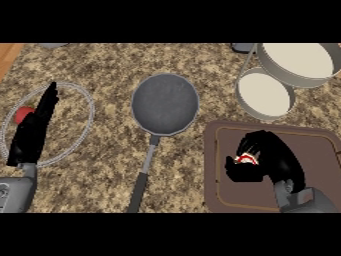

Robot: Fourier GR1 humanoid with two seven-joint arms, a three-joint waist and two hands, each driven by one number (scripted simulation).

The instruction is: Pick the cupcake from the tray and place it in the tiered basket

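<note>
On the brown tray (pixel 328 150) at the lower right, my right hand (pixel 265 157) has its fingers curled round the cupcake (pixel 244 159). Only a small red and white patch of the cupcake shows between the fingers. The tiered basket stands at the back right, with a large upper bowl (pixel 300 62) and a smaller lower bowl (pixel 264 95), both cream inside. My left hand (pixel 34 125) is at the left, fingers straight and pointing away, over a glass lid.
A dark frying pan (pixel 165 104) lies in the middle, its handle (pixel 143 175) running toward the near edge. A round glass lid (pixel 77 125) with a red knob (pixel 25 112) lies at the left. Wooden floor shows past the counter's left and right edges.
</note>
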